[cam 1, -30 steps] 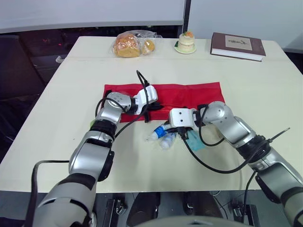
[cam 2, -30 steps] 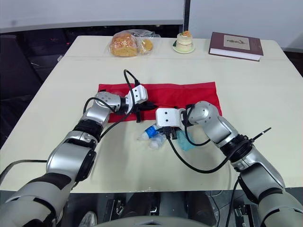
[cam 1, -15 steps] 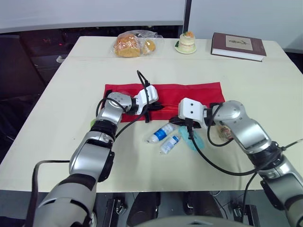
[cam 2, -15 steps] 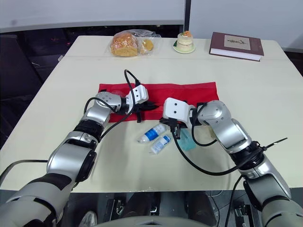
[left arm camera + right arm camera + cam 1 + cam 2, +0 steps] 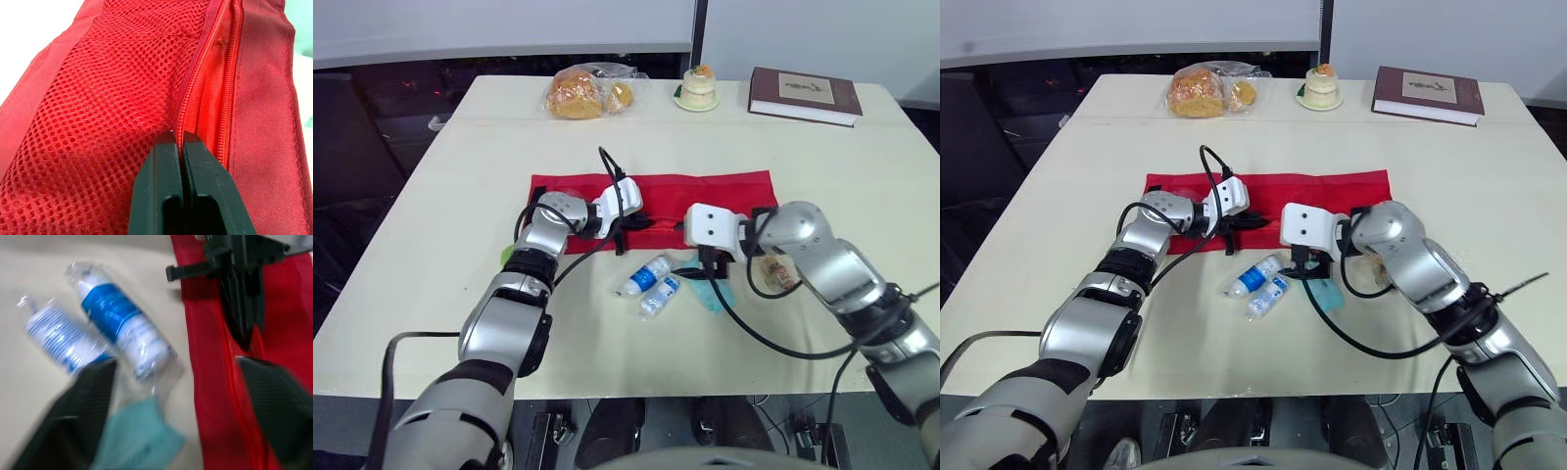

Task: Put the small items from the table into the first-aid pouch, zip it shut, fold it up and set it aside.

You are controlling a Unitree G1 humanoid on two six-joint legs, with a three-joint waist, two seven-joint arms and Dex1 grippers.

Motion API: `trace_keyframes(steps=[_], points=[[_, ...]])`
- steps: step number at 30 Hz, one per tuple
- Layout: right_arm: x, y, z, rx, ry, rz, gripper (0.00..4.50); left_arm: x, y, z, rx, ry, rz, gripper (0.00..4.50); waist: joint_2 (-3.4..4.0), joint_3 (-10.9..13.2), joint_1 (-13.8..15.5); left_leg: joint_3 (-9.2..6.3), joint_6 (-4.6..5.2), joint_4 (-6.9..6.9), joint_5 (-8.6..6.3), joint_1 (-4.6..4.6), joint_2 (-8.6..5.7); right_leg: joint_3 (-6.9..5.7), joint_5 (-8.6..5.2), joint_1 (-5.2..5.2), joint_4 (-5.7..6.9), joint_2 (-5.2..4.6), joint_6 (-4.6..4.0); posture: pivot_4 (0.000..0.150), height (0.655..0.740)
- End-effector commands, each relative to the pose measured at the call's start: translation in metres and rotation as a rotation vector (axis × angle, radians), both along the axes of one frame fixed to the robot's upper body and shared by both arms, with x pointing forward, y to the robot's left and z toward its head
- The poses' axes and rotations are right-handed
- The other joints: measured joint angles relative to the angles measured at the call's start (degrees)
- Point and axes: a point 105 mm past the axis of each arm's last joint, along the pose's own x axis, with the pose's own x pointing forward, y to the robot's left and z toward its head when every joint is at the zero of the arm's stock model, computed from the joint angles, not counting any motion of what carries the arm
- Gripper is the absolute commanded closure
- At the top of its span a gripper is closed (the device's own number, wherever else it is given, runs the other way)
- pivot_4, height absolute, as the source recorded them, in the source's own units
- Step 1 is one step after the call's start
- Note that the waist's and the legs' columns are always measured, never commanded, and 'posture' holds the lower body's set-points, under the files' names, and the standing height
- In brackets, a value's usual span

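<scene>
Red mesh pouch [image 5: 705, 191] lies flat on the worktop [image 5: 460, 176], and the left jaws are clenched on its zipper lip. The right jaws hang spread wide and empty. A wrapped bandage roll [image 5: 644, 275] and a second roll [image 5: 663, 295] sit just ahead of them, with a teal packet [image 5: 713, 293] between them. The risk: a slick wrapper squirts out as they close. Or one finger snags the pouch edge alongside and tugs it from the left grip.
</scene>
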Motion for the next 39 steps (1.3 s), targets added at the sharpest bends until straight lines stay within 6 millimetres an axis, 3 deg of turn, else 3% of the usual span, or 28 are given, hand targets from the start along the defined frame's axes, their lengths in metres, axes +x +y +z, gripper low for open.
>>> trace_keyframes(steps=[1,11,14,16,20,22,26,31,36,39], points=[[0.005,0.013,0.002,-0.023,-0.036,0.043,0.12,0.0,-0.003,0.006,-0.01,-0.026,-0.014,4.5,0.0,0.0,-0.02,0.03,0.0,0.0,0.0,0.0,-0.01,0.02,0.0,0.0,0.0,-0.01,0.0,0.15,0.7289],[0.005,0.027,-0.025,-0.111,0.031,0.103,0.12,0.002,0.001,0.007,-0.018,-0.035,0.009,4.5,0.01,0.0,-0.1,-0.01,-0.03,0.0,0.02,0.01,-0.01,0.0,0.0,0.0,0.02,-0.01,0.0,0.15,0.7289],[0.003,0.029,-0.025,-0.094,0.039,0.112,0.91,0.002,0.002,0.007,-0.018,-0.036,0.012,4.5,0.01,0.0,-0.11,0.01,-0.07,0.0,0.04,0.01,-0.02,0.01,0.0,0.0,0.01,-0.01,0.0,0.15,0.7289],[0.003,0.03,-0.024,-0.09,0.04,0.113,1.76,0.002,0.002,0.007,-0.017,-0.036,0.013,4.5,0.01,0.0,-0.1,-0.01,-0.07,0.0,0.04,0.01,-0.01,0.01,0.0,0.0,0.02,-0.01,0.0,0.15,0.7289],[0.003,0.03,-0.018,-0.069,0.033,0.102,3.96,0.002,0.002,0.006,-0.016,-0.034,0.011,4.5,0.01,0.0,-0.11,-0.01,-0.07,0.0,0.04,0.01,-0.01,0.01,0.0,0.0,0.02,-0.01,0.0,0.15,0.7289],[0.004,0.031,-0.013,-0.036,0.035,0.088,4.44,0.002,0.002,0.006,-0.016,-0.033,0.009,4.5,0.01,0.0,-0.11,-0.02,-0.08,0.0,0.05,0.01,-0.01,0.0,0.0,0.0,0.03,-0.01,0.0,0.15,0.7289],[0.006,0.032,-0.002,0.031,0.036,0.047,4.44,0.002,0.001,0.006,-0.015,-0.031,0.008,4.5,0.01,0.0,-0.08,-0.02,-0.08,0.0,0.04,0.01,-0.01,0.01,0.0,0.0,0.03,-0.01,0.0,0.15,0.7289],[0.008,0.019,0.021,0.118,0.021,-0.03,4.44,0.001,0.001,0.005,-0.013,-0.027,0.007,4.5,0.01,0.0,-0.06,-0.01,-0.07,0.0,0.04,0.01,-0.01,0.01,0.0,-0.01,0.02,-0.02,0.0,0.15,0.7289],[0.004,-0.01,0.043,0.187,-0.005,-0.137,4.44,0.001,0.001,0.005,-0.015,-0.027,0.006,4.5,0.01,0.0,0.02,-0.03,-0.03,-0.01,0.01,-0.01,-0.01,0.0,0.0,0.0,0.01,-0.04,0.0,0.15,0.7289],[0.0,-0.048,0.05,0.232,-0.009,-0.299,4.44,0.001,0.002,0.005,-0.017,-0.028,0.008,4.5,0.01,0.0,0.19,-0.03,0.02,-0.02,-0.01,-0.02,-0.01,-0.01,0.0,0.0,-0.01,-0.05,0.0,0.15,0.7289]])
